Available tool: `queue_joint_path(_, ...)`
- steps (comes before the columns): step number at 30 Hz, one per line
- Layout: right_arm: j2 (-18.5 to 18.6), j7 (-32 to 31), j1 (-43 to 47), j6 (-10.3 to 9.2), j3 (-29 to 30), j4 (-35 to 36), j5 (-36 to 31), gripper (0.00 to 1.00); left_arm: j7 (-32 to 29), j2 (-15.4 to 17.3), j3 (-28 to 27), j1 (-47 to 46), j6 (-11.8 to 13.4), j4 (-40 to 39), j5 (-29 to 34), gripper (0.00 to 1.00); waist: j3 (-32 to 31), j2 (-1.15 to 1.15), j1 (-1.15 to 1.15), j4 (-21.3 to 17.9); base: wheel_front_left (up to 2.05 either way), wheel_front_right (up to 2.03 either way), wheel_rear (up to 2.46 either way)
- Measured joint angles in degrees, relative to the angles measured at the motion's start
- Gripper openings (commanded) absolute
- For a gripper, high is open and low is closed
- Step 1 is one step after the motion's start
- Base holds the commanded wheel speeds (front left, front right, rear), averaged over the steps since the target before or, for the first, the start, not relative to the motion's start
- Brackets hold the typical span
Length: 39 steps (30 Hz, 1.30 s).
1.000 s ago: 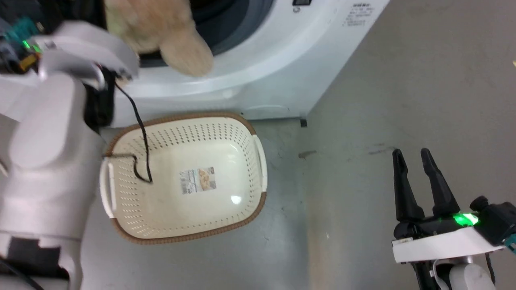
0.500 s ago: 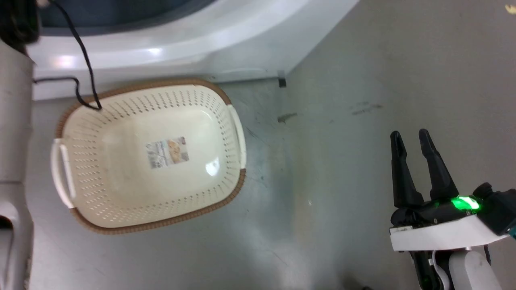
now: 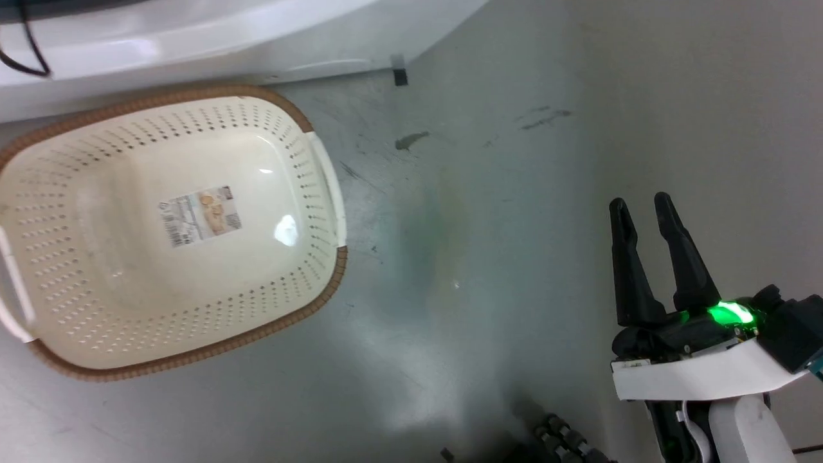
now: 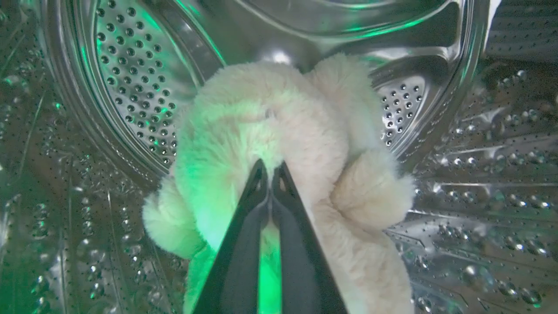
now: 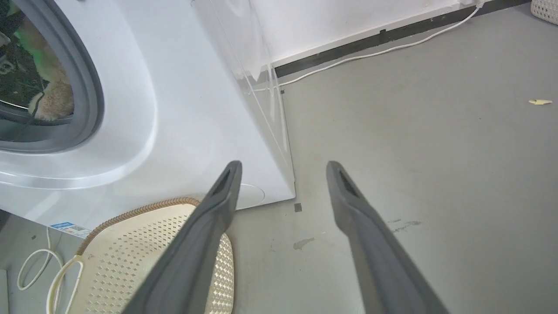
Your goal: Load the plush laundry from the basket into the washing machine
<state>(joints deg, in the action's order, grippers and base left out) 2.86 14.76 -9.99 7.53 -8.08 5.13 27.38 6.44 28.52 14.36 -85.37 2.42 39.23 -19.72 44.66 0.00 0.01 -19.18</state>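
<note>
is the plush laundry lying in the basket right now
No, the basket holds only a label on its floor, while the plush laundry is inside the washing machine.

Grey scuffed floor [image 3: 488,270], white cable [image 5: 370,54] along black baseboard [image 5: 392,34], yellowish scrap [image 5: 539,102] on floor, looped white cord [image 5: 47,240]

Head camera sits high, aimed steeply down at the floor [image 3: 488,257]: basket [image 3: 308,212] on the left, the washing machine [image 3: 225,26] foot along the far edge. Left wrist camera is inside the drum [image 4: 130,65], nose-close to the plush laundry [image 4: 270,109], facing the drum's back. Right wrist camera is low, looking across the floor at the washing machine's front corner. It shares the basket and floor with the head view, and the plush laundry with the left wrist view.
</note>
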Motion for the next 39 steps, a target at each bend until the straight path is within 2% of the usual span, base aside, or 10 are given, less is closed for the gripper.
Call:
queue_joint_path(11,0.0,0.0,0.0,0.0,-1.1,1.8,0.5,1.0,-1.4,3.2,1.2,-6.6,-0.1,-1.4,2.0,0.0,3.0,0.0,0.0,-3.0,0.0,0.0,0.0)
queue_joint_path(25,0.0,0.0,0.1,0.0,-1.1,3.0,0.4,1.0,-1.9,3.2,1.7,-7.2,-0.4,3.1,0.8,0.0,5.5,0.0,0.0,-2.5,0.0,0.0,0.0)
queue_joint_path(29,0.0,0.0,0.0,0.0,-0.7,3.0,-0.2,1.0,-1.9,1.8,1.7,-5.5,-0.7,5.6,-1.0,0.0,5.4,0.0,0.0,-1.6,0.0,0.0,0.0)
queue_joint_path(30,0.0,0.0,0.0,0.0,-0.6,3.0,-0.2,1.0,-1.9,1.5,1.6,-5.4,-0.7,5.9,-1.2,0.43,5.4,0.0,-0.01,-1.4,0.0,0.0,0.0)
queue_joint_path(31,0.0,0.0,0.0,0.0,-0.6,3.0,-0.3,1.0,-2.1,1.2,1.7,-5.4,-0.7,6.3,-1.4,1.0,5.3,0.0,-0.01,-1.2,0.0,0.0,0.0)
queue_joint_path(35,0.0,0.0,-0.1,0.0,-0.3,2.9,-0.7,1.0,-2.4,0.6,1.8,-5.4,-0.9,7.7,-1.7,1.0,4.8,0.0,-0.01,-0.6,0.0,0.0,0.0)
queue_joint_path(39,0.0,0.0,-0.2,0.0,0.2,2.5,-1.6,1.0,-0.5,-1.4,2.5,-5.5,-1.4,9.5,-2.3,1.0,3.3,0.0,-0.01,0.5,0.0,0.0,0.0)
